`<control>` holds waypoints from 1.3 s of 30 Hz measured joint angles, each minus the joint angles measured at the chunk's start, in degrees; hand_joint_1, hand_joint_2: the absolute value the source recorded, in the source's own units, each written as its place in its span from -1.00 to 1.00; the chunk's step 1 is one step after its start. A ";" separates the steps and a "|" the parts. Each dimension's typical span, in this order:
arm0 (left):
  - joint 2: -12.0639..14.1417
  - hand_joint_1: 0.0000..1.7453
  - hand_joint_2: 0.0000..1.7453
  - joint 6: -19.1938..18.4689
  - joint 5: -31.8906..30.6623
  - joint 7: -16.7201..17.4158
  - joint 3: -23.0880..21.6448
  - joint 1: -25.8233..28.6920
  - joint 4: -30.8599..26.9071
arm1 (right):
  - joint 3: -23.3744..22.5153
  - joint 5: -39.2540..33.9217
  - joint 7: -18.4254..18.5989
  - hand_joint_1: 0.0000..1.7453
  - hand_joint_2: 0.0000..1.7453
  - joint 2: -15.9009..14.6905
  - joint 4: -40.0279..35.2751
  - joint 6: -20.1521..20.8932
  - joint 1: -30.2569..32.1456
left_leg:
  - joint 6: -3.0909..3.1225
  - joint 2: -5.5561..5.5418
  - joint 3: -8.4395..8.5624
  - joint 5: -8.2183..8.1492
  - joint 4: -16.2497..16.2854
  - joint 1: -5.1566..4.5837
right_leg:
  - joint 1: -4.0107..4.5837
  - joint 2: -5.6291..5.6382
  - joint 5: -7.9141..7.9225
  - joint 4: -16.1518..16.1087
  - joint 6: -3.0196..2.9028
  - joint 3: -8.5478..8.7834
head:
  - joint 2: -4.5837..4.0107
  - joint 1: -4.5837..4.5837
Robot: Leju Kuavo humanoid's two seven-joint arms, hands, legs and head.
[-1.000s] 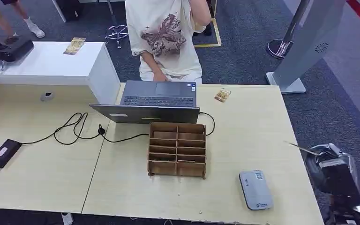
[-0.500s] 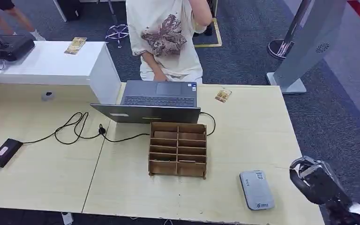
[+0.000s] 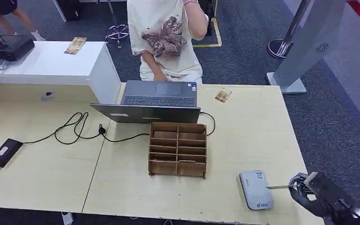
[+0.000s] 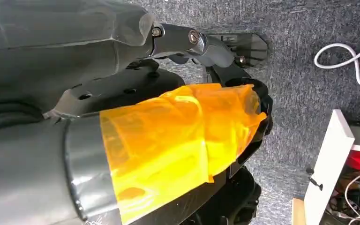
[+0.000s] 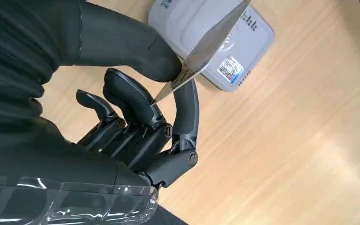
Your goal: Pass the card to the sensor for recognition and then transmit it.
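From the head, the pale wood table (image 3: pixel 243 136) stands on grey carpet (image 3: pixel 337 122). The grey sensor (image 3: pixel 256 189) lies near the brown box (image 3: pixel 177 149). The right hand (image 3: pixel 309 192) pinches the card (image 3: pixel 281 187), whose tip pokes over the sensor.

At the right wrist, thumb and a finger (image 5: pixel 185 105) squeeze the card (image 5: pixel 211 44) above the sensor (image 5: pixel 215 42).

At the left wrist, the left hand (image 4: pixel 206 47) hangs over carpet; one cannot tell if it is loose or closed.
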 joint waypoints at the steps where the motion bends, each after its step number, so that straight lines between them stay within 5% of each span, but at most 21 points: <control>1: 0.00 -1.00 -1.00 0.00 -0.04 0.00 0.00 -0.01 0.00 | 0.17 -0.33 0.02 1.00 1.00 -0.37 0.35 0.17 0.50 | 0.00 -0.02 -0.01 0.00 0.00 0.00 | 0.00 -0.05 0.00 0.00 0.00 0.03 | -0.02 0.00; 15: 0.04 -1.00 -1.00 -0.28 -1.62 0.70 -0.02 -0.17 0.00 | 6.36 -9.70 3.41 1.00 1.00 -7.15 5.86 1.44 0.00 | 0.00 -0.01 -0.02 0.00 -0.01 0.00 | 0.00 -0.04 0.00 0.01 0.00 0.04 | -0.02 0.00; 28: 0.04 -1.00 -1.00 -0.37 -2.84 1.33 -0.09 -0.35 0.00 | 14.03 -17.96 6.47 1.00 1.00 -13.70 9.18 2.12 -7.06 | 0.00 -0.05 -0.01 0.01 0.03 0.00 | 0.01 -0.09 0.02 0.01 0.01 0.06 | -0.02 0.02; 32: 0.02 -1.00 -1.00 -0.33 -2.82 1.38 -0.07 -0.46 0.00 | 15.39 -15.91 2.97 1.00 1.00 -13.20 9.90 0.74 -8.99 | 0.00 -0.02 -0.01 0.01 0.02 0.01 | 0.02 -0.04 0.02 0.03 0.00 0.04 | -0.02 0.02; 39: -0.02 -1.00 -1.00 -0.15 -2.49 1.38 -0.07 -0.50 0.00 | 17.18 -9.71 -1.66 1.00 1.00 -6.93 10.88 -2.91 -10.88 | -0.01 -0.02 0.00 0.01 0.01 0.01 | 0.02 -0.04 0.01 0.05 -0.01 0.02 | 0.00 0.00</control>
